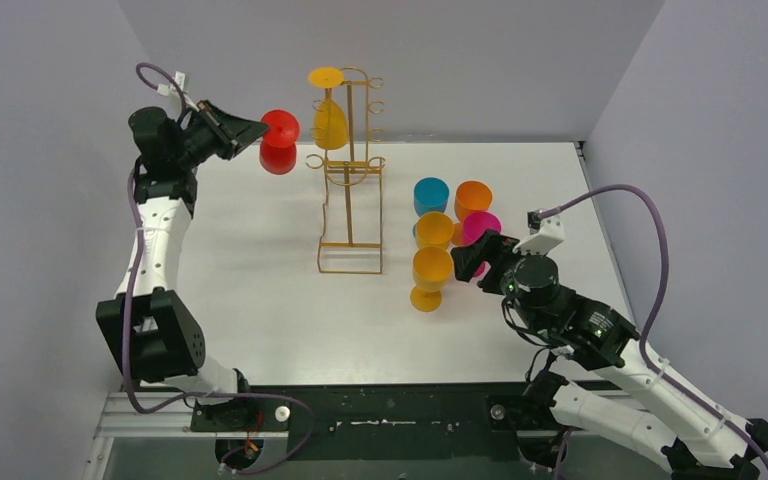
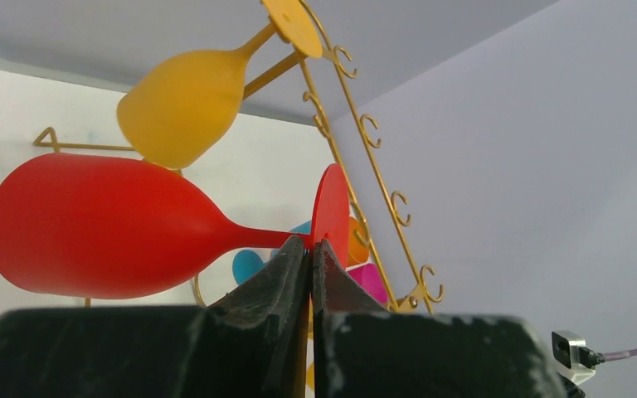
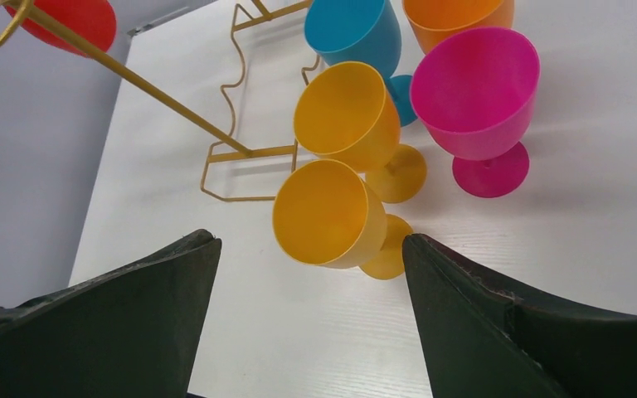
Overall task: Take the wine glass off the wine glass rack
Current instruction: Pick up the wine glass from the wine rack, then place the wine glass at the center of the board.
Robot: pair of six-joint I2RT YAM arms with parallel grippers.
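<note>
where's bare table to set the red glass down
Best: the bare table between the left arm and the wine glass rack. Also the near strip before the rack. Crowded: right of the rack, five glasses bunch together, right claw beside them.

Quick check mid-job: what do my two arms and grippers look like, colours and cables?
The left arm and right arm have white link shells and black joint housings. A purple cable runs along each. The left gripper and right gripper are black, with wedge fingers narrowing to the tips; the left's show whitish scuffs. Small green lights dot the right arm.
</note>
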